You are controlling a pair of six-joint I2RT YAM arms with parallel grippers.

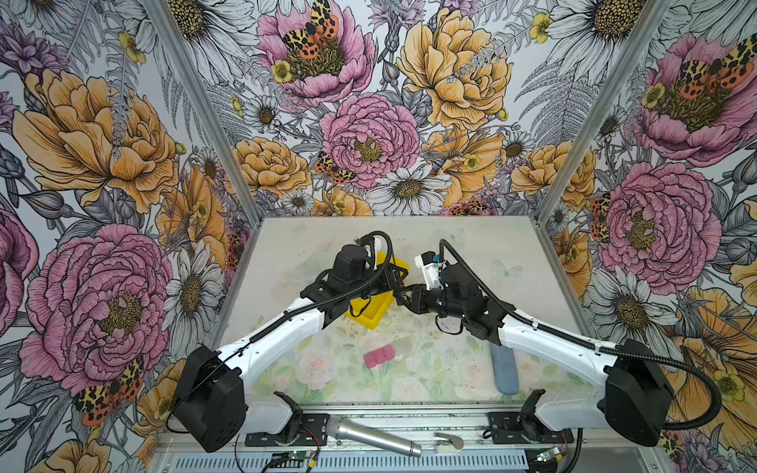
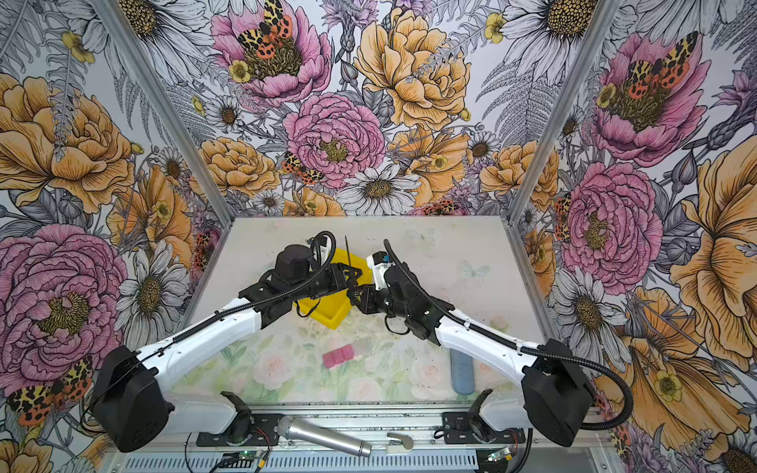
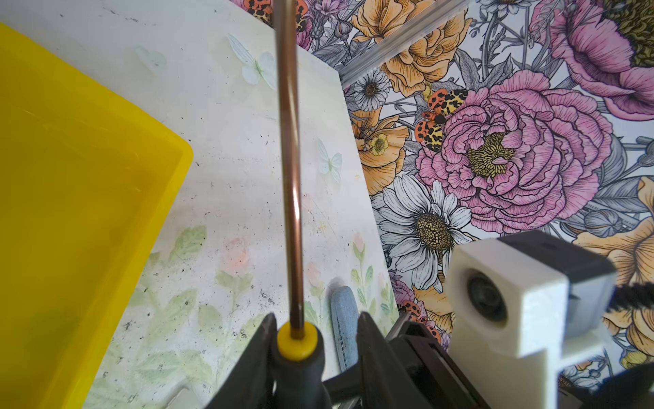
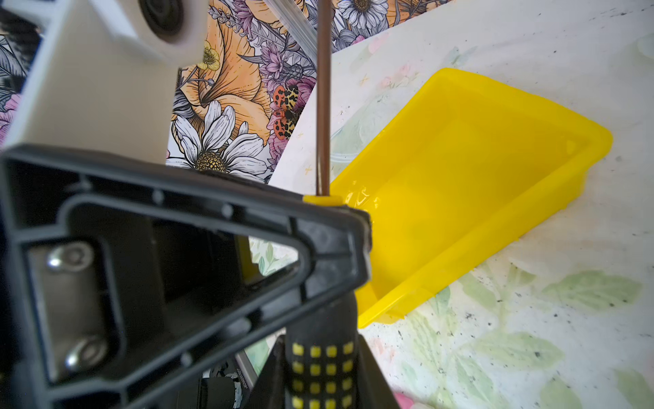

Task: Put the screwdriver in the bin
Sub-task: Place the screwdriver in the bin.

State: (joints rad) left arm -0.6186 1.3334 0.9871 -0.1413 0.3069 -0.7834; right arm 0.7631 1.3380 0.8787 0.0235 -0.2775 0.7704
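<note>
Fig. 1. We see the right gripper (image 4: pixel 320 361) clenched on the screwdriver (image 3: pixel 292 198) handle, shaft upright, raised beside the bin (image 4: pixel 477 248). The left gripper (image 3: pixel 315 336) straddles the handle top unclenched, 1 finger touching, 1 apart.

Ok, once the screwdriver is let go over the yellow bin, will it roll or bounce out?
The screwdriver will probably roll a little: its handle and yellow collar look round. The yellow bin has raised walls that should likely stop it. The thin metal shaft looks rigid, so I'd expect no flexing.
</note>
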